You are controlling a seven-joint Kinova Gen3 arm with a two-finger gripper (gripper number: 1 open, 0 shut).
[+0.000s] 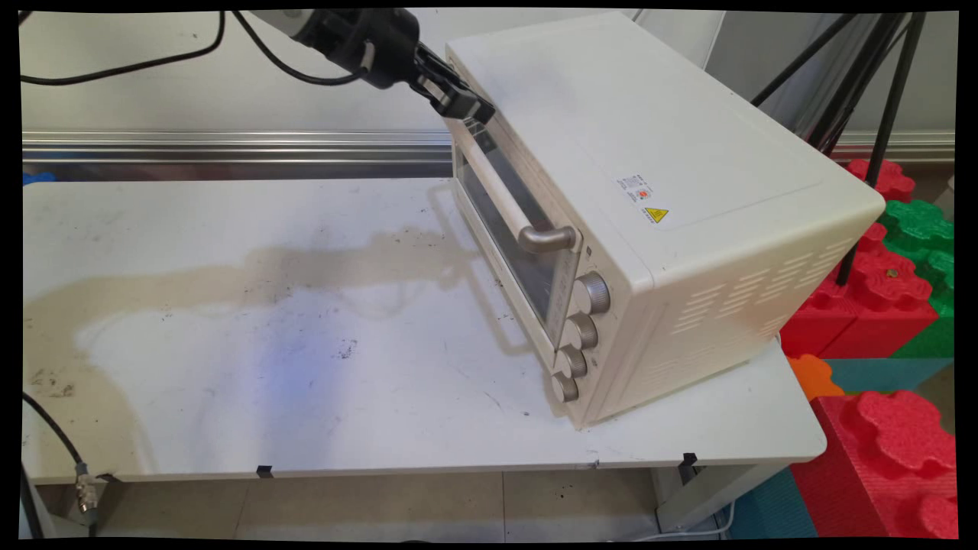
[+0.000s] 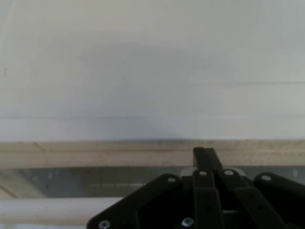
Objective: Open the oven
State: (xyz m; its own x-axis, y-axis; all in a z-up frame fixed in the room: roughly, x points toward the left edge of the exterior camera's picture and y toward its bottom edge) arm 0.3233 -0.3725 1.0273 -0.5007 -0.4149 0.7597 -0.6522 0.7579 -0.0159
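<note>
A cream toaster oven stands on the right half of the white table, its glass door facing left and closed. Along the door's top runs a pale bar handle, and several round knobs sit in a column at the near end. My black gripper is shut and empty, its tips against the door's top edge at the far end, above the handle. In the hand view my gripper rests on the cream door edge, with the oven's white top beyond and the handle below left.
Red and green foam blocks are stacked off the table's right side. Black tripod legs stand behind the oven. A metal rail runs along the back wall. A black cable hangs at the table's near left corner.
</note>
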